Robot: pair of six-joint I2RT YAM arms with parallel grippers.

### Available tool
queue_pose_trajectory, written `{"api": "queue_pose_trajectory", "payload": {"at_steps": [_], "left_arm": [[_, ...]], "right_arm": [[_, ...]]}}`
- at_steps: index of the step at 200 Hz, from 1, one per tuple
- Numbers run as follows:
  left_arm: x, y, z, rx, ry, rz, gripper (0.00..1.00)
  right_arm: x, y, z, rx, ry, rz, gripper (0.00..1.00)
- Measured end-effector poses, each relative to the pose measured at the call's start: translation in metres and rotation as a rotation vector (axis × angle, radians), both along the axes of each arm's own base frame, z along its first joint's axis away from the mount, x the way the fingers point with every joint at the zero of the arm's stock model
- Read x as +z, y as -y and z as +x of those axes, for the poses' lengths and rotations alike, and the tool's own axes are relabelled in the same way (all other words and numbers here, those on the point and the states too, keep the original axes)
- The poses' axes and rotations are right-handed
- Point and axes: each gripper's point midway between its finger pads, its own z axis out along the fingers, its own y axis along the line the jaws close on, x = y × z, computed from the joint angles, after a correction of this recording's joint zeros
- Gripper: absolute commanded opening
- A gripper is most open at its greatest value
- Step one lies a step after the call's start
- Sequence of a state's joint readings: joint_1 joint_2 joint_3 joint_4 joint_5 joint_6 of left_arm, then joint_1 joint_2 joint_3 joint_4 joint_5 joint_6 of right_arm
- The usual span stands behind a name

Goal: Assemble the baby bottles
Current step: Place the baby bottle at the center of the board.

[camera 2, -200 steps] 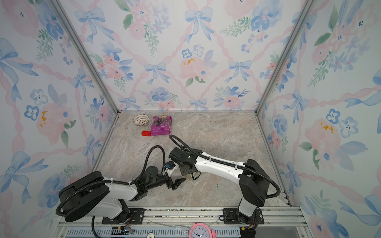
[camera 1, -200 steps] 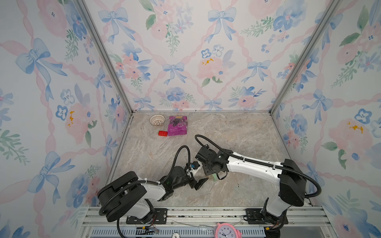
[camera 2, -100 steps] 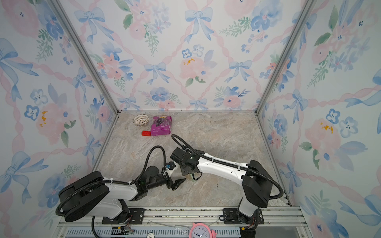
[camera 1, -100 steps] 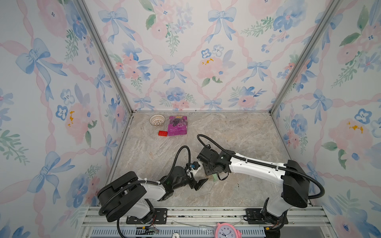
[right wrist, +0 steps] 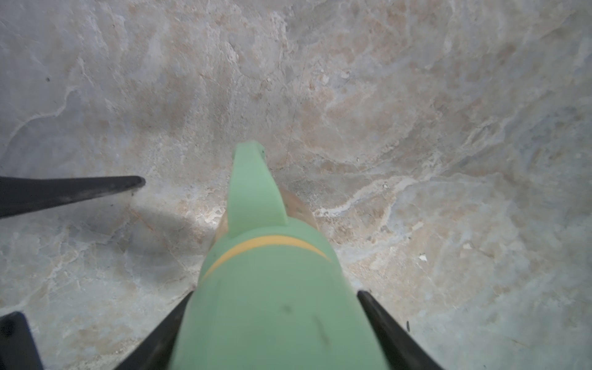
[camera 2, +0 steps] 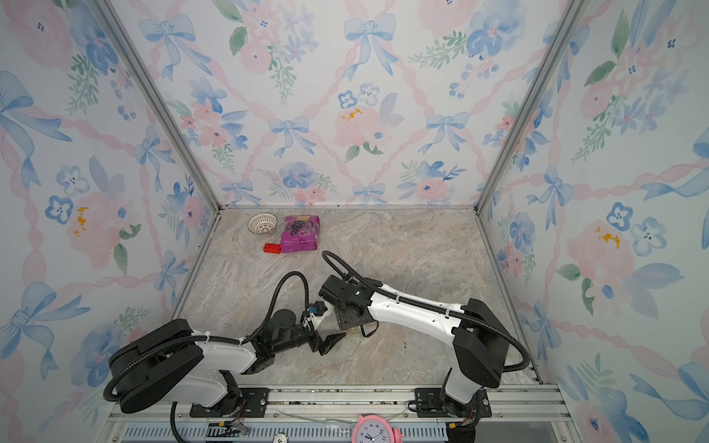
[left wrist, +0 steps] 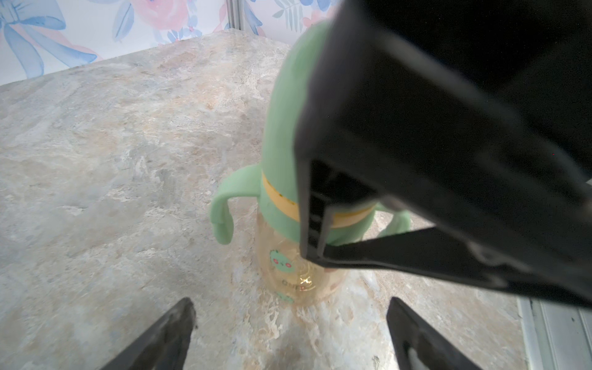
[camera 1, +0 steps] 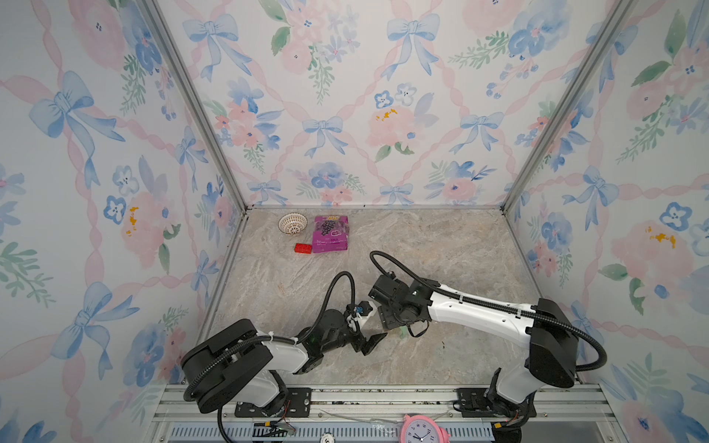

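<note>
Right wrist: right jaws flank dome cap (right wrist: 272, 320), grip unclear; left jaws released; scene barely changed.

A: Item one, left arm (camera 1: 284, 349)?
B: Low along the front edge of the surface (camera 1: 422, 245), reaching from the left towards the middle; left gripper (left wrist: 291, 307), jaws wide apart.
A: Item two, right arm (camera 1: 479, 310)?
B: Stretched from the front right corner towards the middle; right gripper (right wrist: 275, 296) pointing down, jaws parted; whether it grips cannot be told.
</note>
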State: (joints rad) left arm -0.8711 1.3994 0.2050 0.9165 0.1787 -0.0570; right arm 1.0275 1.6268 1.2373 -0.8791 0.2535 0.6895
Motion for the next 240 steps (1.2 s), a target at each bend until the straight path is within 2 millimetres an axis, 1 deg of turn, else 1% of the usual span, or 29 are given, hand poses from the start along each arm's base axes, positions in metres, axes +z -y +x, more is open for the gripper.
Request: {"api": "queue_pose_trajectory", "payload": {"at_steps": [43, 73, 115, 121, 136, 163, 176, 188, 215, 240], "left_arm": [[0.001, 0.001, 0.0, 0.0, 0.002, -0.002, 0.95], [0.001, 0.001, 0.0, 0.0, 0.002, -0.003, 0.95], [0.013, 0.001, 0.001, 0.0, 0.025, -0.03, 0.95], [0.015, 0.001, 0.001, 0.0, 0.028, -0.034, 0.95], [0.018, 0.0, 0.0, 0.001, 0.033, -0.04, 0.95], [0.02, -0.001, 0.0, 0.005, 0.033, -0.043, 0.95], [0.018, -0.003, -0.001, 0.01, 0.028, -0.04, 0.95], [0.017, -0.005, -0.001, 0.013, 0.025, -0.035, 0.95], [0.014, -0.008, -0.002, 0.022, 0.017, -0.028, 0.95], [0.014, -0.009, -0.001, 0.033, 0.014, -0.029, 0.95]], "right_arm": [[0.012, 0.0, -0.001, -0.01, -0.014, 0.066, 0.92], [0.025, 0.001, -0.002, -0.006, -0.021, 0.128, 0.96], [0.032, 0.008, 0.003, -0.005, -0.047, 0.133, 1.0], [0.034, 0.008, 0.004, 0.0, -0.052, 0.133, 0.99], [0.037, 0.005, 0.009, 0.016, -0.062, 0.129, 0.97], [0.042, -0.009, 0.017, 0.058, -0.074, 0.125, 0.96], [0.038, -0.013, 0.019, 0.074, -0.087, 0.113, 0.96], [0.03, -0.013, 0.02, 0.083, -0.104, 0.089, 0.96], [0.009, -0.005, 0.019, 0.087, -0.153, 0.005, 0.96], [-0.001, 0.0, 0.018, 0.092, -0.174, -0.037, 0.97]]}}
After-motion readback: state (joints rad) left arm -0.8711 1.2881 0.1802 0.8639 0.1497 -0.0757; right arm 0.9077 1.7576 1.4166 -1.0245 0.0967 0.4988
